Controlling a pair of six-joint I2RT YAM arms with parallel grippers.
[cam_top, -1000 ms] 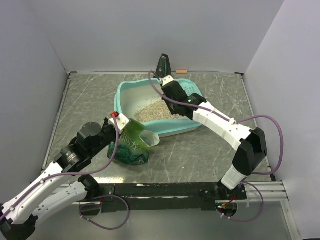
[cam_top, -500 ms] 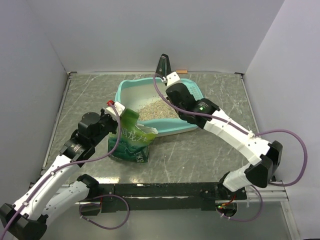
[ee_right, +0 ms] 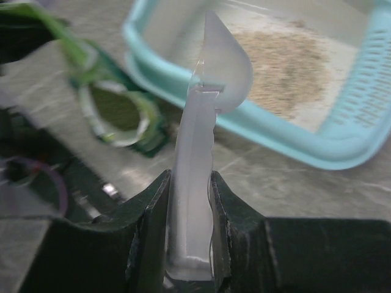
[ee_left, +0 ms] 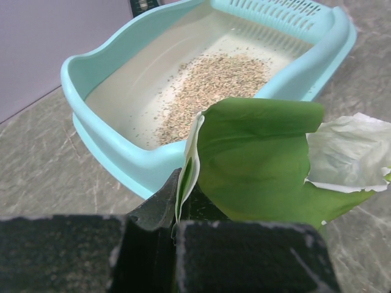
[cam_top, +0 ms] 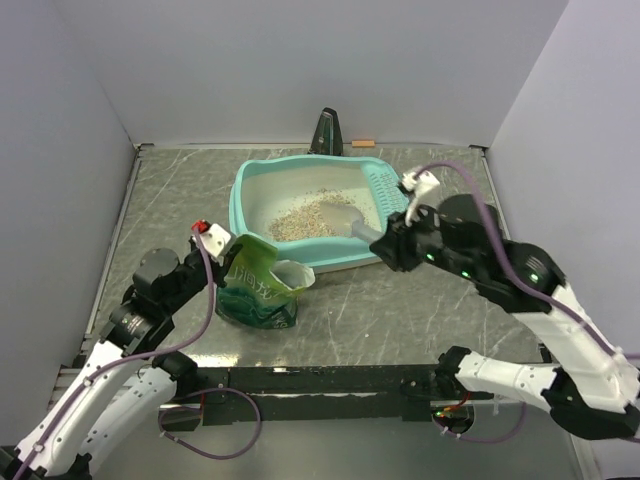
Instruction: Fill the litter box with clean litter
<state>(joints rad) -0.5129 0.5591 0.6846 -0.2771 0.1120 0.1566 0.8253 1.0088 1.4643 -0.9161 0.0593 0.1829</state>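
Observation:
The teal litter box [cam_top: 240, 198] stands at mid-table, its slotted sieve grid [cam_top: 385, 185] at the right end. A low speckled heap of clean litter [cam_top: 297, 221] lies inside it. My right gripper [cam_top: 385, 243] is shut on the handle of a translucent scoop [cam_top: 345, 214], whose head hangs over the box's near right part. In the right wrist view the scoop [ee_right: 215, 67] points at the box [ee_right: 342, 149]. My left gripper [cam_top: 222, 250] is shut on the folded top edge of the green bag [cam_top: 255, 292], which stands just in front of the box with its mouth open.
A black upright object [cam_top: 326, 130] and a small orange piece [cam_top: 362, 143] sit against the back wall. Grey walls close in the table on the left, back and right. A black rail [cam_top: 330, 380] runs along the near edge.
My right arm has swung from across the box back to the near right, carrying the scoop. My left arm has barely moved and the bag stands much as before.

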